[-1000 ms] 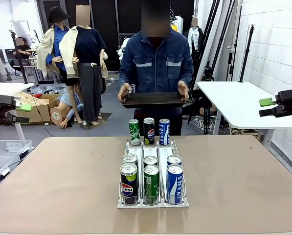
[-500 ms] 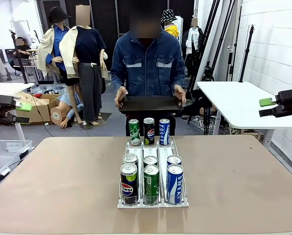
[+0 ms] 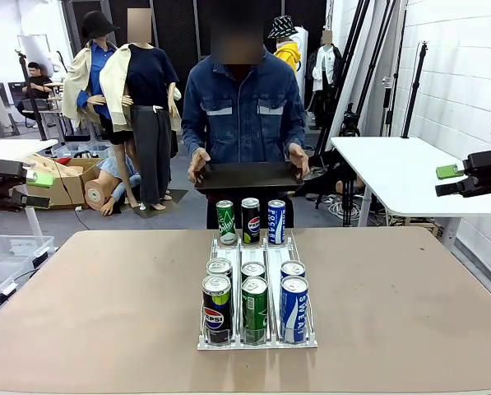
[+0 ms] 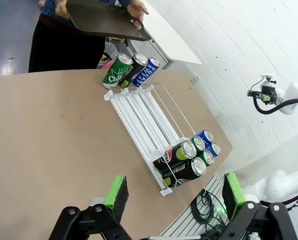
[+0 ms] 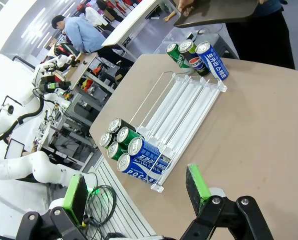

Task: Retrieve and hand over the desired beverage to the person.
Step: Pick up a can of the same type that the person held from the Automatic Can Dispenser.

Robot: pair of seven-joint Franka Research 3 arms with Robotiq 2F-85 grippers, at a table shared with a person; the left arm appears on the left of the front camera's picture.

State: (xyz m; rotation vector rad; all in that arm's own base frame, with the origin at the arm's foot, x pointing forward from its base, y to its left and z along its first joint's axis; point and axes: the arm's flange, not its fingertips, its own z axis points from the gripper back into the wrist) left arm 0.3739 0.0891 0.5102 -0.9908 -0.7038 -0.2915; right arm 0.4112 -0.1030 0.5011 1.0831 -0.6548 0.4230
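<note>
Person (image 3: pixel 243 107) at the far side of the counter (image 3: pixel 105 296) with a dark tray (image 3: pixel 247 175); both end effectors wide and empty.

Tray held level by both hands (image 3: pixel 197 164) at its ends, just above and behind the far trio of cans (image 3: pixel 251 220) (green, Pepsi, blue Pocari) at the far end of a clear three-lane rack (image 3: pixel 257 342). Six more cans (image 3: pixel 254 300) crowded at the rack's near end in two rows: Pepsi in the left lane, green in the middle, blue on the right. Left end effector (image 4: pixel 174 197) raised beyond the counter's left edge, green pads spread, nothing between them; right end effector (image 5: pixel 137 192) likewise off the right edge, spread and holding nothing.
</note>
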